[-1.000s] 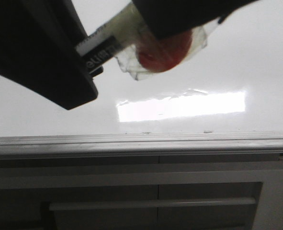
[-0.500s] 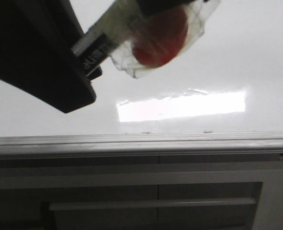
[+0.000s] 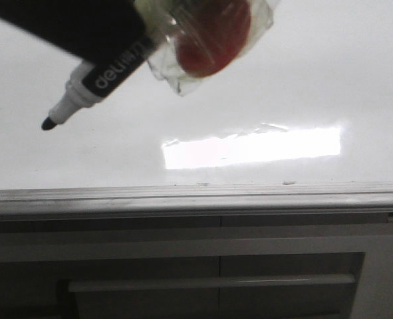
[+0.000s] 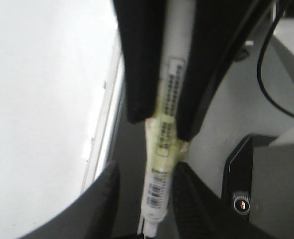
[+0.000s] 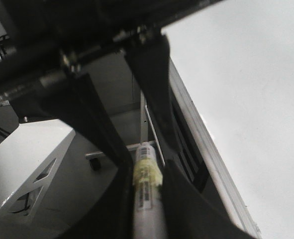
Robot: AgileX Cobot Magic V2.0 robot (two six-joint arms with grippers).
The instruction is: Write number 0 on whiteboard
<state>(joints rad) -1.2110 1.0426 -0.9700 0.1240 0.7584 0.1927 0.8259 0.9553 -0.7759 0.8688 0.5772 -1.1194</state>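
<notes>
Both hands close on one marker (image 3: 106, 73): the left hand (image 4: 159, 107) has its dark fingers pressed against the white barrel, and the right hand (image 5: 144, 186) clamps the same barrel just below a band of yellowish tape (image 5: 147, 173). In the front view the marker slants down to the left, uncapped, its black tip (image 3: 48, 123) in the air, well away from the whiteboard (image 3: 329, 80). Crumpled clear tape over something red (image 3: 213, 36) sits beside the barrel. No drawn 0 shows on the board's visible part. A grey rail (image 3: 196, 197) edges the whiteboard, a dark cabinet front (image 3: 209, 282) beyond it.
</notes>
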